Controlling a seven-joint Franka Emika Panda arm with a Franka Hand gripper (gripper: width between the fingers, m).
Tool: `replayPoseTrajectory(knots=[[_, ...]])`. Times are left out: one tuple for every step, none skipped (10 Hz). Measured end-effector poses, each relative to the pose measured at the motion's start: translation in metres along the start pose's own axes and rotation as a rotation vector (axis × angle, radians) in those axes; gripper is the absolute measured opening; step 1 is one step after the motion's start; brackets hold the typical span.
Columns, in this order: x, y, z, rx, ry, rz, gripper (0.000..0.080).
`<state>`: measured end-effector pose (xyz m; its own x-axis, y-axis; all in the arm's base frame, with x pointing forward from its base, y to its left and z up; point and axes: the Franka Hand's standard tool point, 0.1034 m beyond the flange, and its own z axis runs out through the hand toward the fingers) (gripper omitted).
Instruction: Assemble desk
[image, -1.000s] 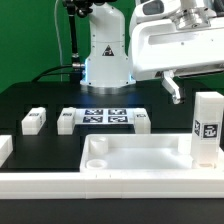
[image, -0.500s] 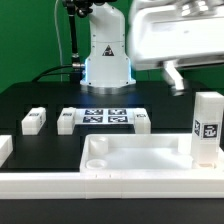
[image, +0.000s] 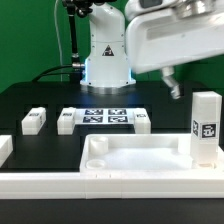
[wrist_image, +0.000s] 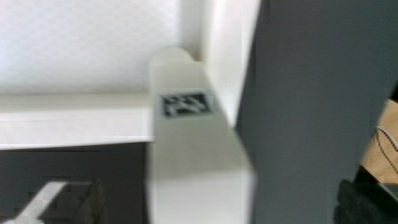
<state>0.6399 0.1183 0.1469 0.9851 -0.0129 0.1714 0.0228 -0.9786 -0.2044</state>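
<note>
The white desk top (image: 120, 146), a tray with a raised rim, lies at the front of the black table. One white leg (image: 207, 128) with a black-and-white tag stands upright at the top's corner on the exterior view's right. My gripper (image: 172, 87) hangs above and behind that leg, apart from it. In the wrist view the same leg (wrist_image: 192, 150) runs between my spread fingers, beside the top's rim (wrist_image: 71, 118). My gripper (wrist_image: 214, 200) is open and empty. Three more legs lie near the marker board: (image: 32, 120), (image: 67, 120), (image: 140, 122).
The marker board (image: 100, 117) lies flat at the table's middle back. The arm's white base (image: 106, 60) stands behind it. A long white border rail (image: 100, 186) runs along the front edge, and another white rail piece (image: 4, 148) sits at the exterior view's left.
My hand has risen slightly and tilted above the upright leg. The leg has shifted slightly; the top and the other legs have not moved.
</note>
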Motion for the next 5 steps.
replayPoseTrajectory(knots=[[-0.01,-0.004,0.0,0.004,-0.108,-0.009,0.0649],[-0.007,-0.003,-0.004,0.012,-0.204,-0.005,0.0649],[0.002,-0.001,0.0,0.017,-0.227,-0.002,0.0649],[0.005,0.004,0.006,0.017,-0.206,-0.008,0.0649],[0.003,0.009,0.011,0.016,-0.2,-0.015,0.0649]])
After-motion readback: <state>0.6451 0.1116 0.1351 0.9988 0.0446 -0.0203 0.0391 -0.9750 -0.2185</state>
